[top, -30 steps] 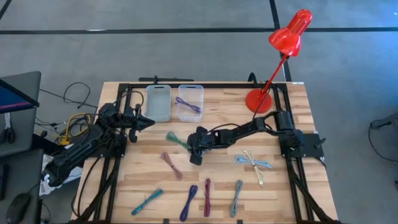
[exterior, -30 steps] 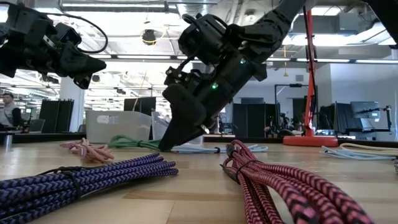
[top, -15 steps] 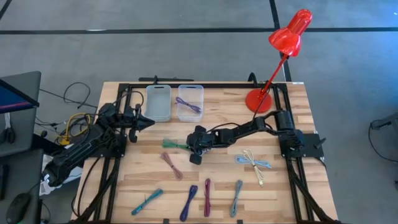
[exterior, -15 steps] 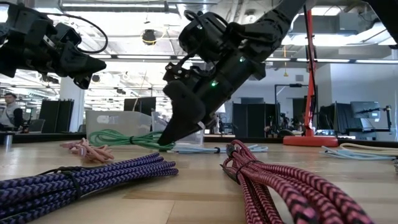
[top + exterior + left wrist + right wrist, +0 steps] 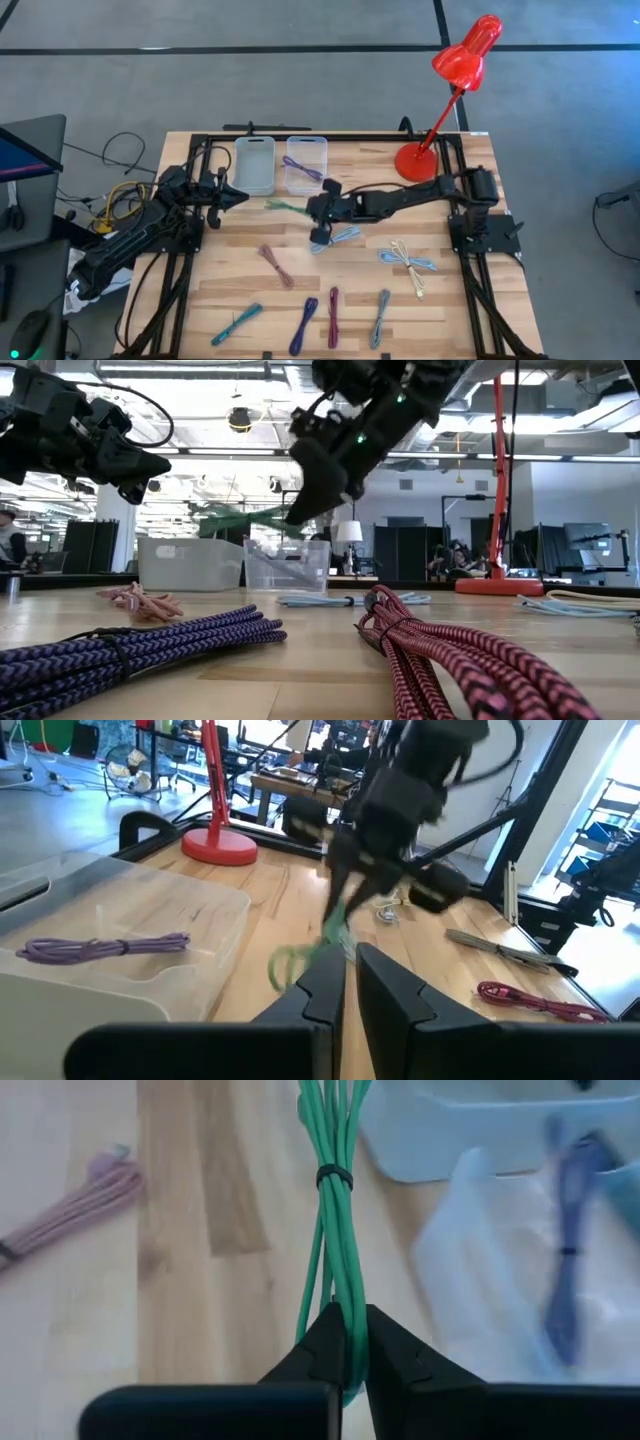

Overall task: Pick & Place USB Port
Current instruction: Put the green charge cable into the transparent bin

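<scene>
The right gripper (image 5: 312, 208) pinches a green cable (image 5: 285, 207) above the table (image 5: 470, 310), near two bins (image 5: 305, 166); no writing is readable.

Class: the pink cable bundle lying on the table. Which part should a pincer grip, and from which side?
Grip the pink bundle at its middle, from above, fingers set across its length. It lies flat and narrow, with bare wood on both sides, so fingers can straddle it.

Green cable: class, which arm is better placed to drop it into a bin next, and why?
The right arm. Its tool is shut on the green cable, lifted clear of the table beside the grey bin and the clear one. The left tool waits at the table's left edge, holding nothing.
</scene>
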`<action>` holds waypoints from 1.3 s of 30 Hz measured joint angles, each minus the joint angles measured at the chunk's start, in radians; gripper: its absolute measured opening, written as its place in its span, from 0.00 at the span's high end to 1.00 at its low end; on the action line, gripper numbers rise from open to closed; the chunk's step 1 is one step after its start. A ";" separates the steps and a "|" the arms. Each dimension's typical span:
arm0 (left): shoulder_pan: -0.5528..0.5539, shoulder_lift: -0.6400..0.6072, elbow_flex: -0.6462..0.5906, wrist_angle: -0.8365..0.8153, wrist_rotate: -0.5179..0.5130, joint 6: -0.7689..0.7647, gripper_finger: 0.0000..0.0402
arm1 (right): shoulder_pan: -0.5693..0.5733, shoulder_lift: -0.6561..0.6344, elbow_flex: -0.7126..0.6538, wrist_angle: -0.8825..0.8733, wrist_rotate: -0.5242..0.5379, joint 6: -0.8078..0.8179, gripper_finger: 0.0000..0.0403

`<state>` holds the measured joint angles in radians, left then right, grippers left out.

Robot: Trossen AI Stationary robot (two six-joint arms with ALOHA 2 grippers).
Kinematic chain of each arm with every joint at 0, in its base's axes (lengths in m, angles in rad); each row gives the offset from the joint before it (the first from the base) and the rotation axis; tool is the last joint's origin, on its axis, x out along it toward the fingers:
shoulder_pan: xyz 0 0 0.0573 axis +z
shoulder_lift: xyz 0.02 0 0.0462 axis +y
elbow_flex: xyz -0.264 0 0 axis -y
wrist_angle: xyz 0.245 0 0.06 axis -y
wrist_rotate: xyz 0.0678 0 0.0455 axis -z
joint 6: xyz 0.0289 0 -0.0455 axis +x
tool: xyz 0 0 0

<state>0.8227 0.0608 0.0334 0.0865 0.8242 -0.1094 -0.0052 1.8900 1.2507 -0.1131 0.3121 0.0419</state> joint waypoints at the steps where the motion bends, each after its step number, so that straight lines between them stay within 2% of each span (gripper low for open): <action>1: 0.000 0.000 0.000 0.000 0.000 -0.001 0.93 | -0.011 -0.013 0.000 -0.017 0.011 -0.004 0.98; 8: 0.000 0.000 0.000 0.000 0.000 -0.004 0.93 | -0.111 -0.083 0.000 -0.074 0.078 0.012 0.98; 15: 0.000 0.000 0.000 0.000 0.000 -0.004 0.93 | -0.205 -0.086 0.000 -0.129 0.086 0.088 0.98; 23: 0.000 0.000 0.000 0.000 0.000 -0.004 0.93 | -0.231 -0.085 0.000 -0.151 0.082 0.116 0.98; 32: 0.000 0.000 0.000 0.000 0.000 -0.004 0.93 | -0.256 -0.085 0.000 -0.106 0.025 0.141 0.98; 39: 0.000 0.000 0.000 0.000 0.000 -0.004 0.93 | -0.275 -0.063 0.004 0.016 -0.055 0.143 0.98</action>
<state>0.8227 0.0608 0.0330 0.0868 0.8242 -0.1131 -0.2804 1.8273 1.2548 -0.0976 0.2574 0.1848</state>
